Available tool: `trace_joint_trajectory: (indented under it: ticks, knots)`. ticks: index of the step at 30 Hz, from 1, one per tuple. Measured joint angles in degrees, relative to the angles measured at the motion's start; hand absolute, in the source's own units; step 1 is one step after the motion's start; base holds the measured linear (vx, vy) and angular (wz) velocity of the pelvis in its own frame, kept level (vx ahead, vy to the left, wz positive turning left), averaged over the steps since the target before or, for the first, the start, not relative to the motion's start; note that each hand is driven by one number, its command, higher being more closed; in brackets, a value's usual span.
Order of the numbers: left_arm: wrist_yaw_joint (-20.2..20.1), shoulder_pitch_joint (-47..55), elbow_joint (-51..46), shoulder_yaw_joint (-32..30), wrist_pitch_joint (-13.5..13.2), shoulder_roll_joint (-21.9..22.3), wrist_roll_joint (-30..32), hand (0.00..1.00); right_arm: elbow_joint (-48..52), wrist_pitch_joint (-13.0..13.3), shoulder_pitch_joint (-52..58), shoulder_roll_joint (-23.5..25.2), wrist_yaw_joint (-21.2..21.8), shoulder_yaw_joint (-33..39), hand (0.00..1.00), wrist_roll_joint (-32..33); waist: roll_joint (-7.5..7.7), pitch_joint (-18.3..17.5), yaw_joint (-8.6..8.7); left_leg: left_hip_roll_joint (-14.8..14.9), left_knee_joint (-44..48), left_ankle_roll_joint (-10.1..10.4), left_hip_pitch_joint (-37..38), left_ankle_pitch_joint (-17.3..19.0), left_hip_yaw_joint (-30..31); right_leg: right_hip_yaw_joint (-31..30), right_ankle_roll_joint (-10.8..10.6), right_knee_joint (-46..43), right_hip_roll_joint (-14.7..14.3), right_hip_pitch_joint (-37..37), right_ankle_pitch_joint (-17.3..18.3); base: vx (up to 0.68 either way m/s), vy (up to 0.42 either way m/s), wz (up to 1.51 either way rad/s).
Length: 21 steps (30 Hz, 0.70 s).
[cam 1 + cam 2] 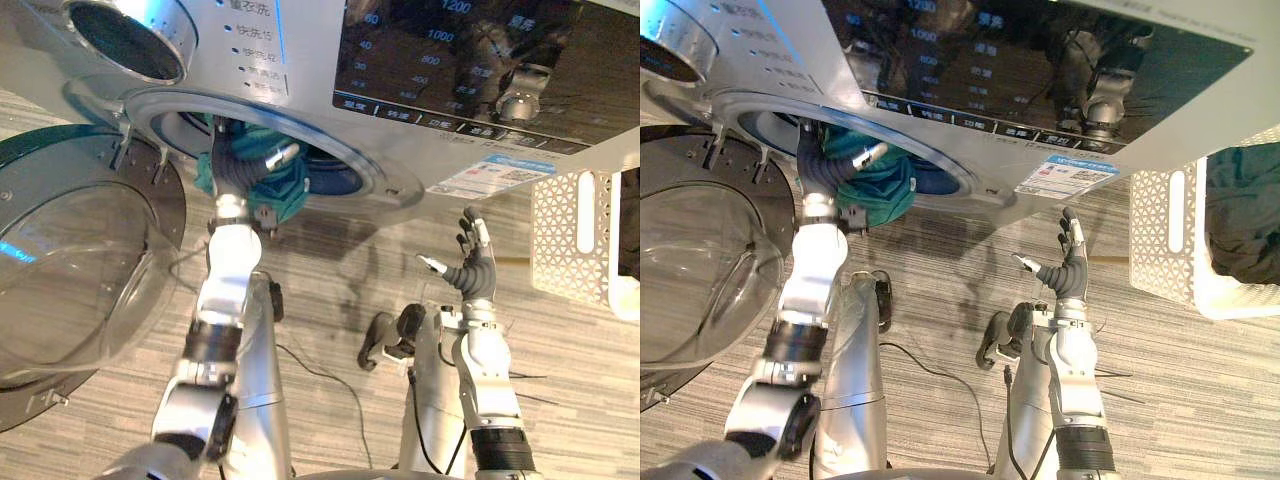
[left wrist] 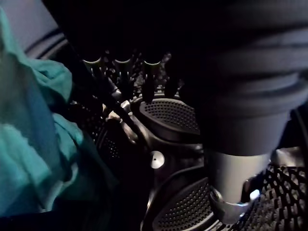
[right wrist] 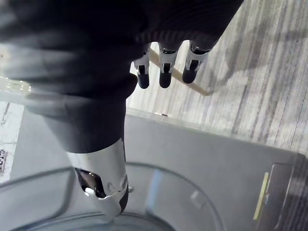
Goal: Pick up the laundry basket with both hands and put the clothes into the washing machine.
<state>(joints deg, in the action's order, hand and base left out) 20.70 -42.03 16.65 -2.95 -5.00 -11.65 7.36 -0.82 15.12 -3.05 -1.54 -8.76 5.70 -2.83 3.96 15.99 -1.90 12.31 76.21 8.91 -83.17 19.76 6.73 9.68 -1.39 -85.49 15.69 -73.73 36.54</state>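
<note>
The washing machine [image 1: 300, 60] stands with its round glass door [image 1: 70, 270] swung wide open to the robot's left. The left hand [image 1: 240, 165] reaches in through the door opening, its dark ribbed cover at the rim of the opening. A teal garment [image 1: 285, 190] lies bunched in the mouth of the drum, partly hanging over the lower edge of the opening and touching the hand on its right side. In the left wrist view the fingers [image 2: 122, 72] point straight into the dark perforated drum [image 2: 173, 115], side by side and not curled, with the teal cloth just beside them rather than pinched between them.

The right hand [image 1: 474, 268] is raised in the air over the striped wood floor [image 1: 330, 330], in front of the machine and near the laundry basket [image 1: 1165, 250]. Its palm is turned inward, its fingers [image 3: 165, 72] are straight and slightly spread, the thumb stands apart, and it holds nothing.

The white perforated basket sits on the floor at the robot's right, beside the machine, apart from both hands. Dark clothes [image 1: 1245, 210] lie heaped inside it
</note>
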Motion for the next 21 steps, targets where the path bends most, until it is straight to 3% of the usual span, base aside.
trace_joint_trajectory:
  ticks: [5, 10, 14, 21]
  knots:
    - [3.5, 6.4, -1.2, -2.5, 0.8, 6.2, -0.1, 0.0, 0.0, 0.0, 0.1, 0.1, -0.1, 0.1, 0.0, 0.0, 0.0, 0.0, 0.04, 1.1, -0.2, 0.0, 0.4, 0.0, -0.4, 0.1, 0.0, 0.4, -0.6, 0.3, -0.1, 0.03, -0.014, -0.05]
    - [6.0, 20.8, -13.1, -1.6, 0.1, 12.5, 0.0, 0.0, 0.0, 0.0, 0.4, 0.8, -1.4, 0.5, 0.0, -0.1, 0.0, 0.0, -0.18, 1.2, -0.6, 0.0, 0.5, 0.0, -0.5, 0.3, 0.0, 0.4, -0.6, 0.3, -0.1, 0.01, -0.014, 0.02]
    - [8.5, 29.8, -22.1, -1.4, -1.1, 14.0, 0.7, 0.0, 0.0, 0.0, 1.4, 1.3, -2.5, 0.1, 0.0, -0.4, 0.0, 0.0, -0.66, 0.6, -1.9, 0.0, 0.6, -0.4, -0.5, 0.7, 0.0, 0.8, 0.1, 0.3, 0.0, 0.02, -0.03, 0.11]
    - [11.5, 36.2, -24.1, -1.6, -3.2, 15.4, 4.7, 0.0, -1.2, 0.1, 1.3, 1.1, -3.7, -0.1, 0.0, -1.3, -0.04, 0.0, -2.07, -0.8, -2.9, 0.3, 1.4, -1.2, -0.4, 1.2, -0.1, 1.1, 0.7, 1.4, 0.0, 0.03, -0.014, 0.1]
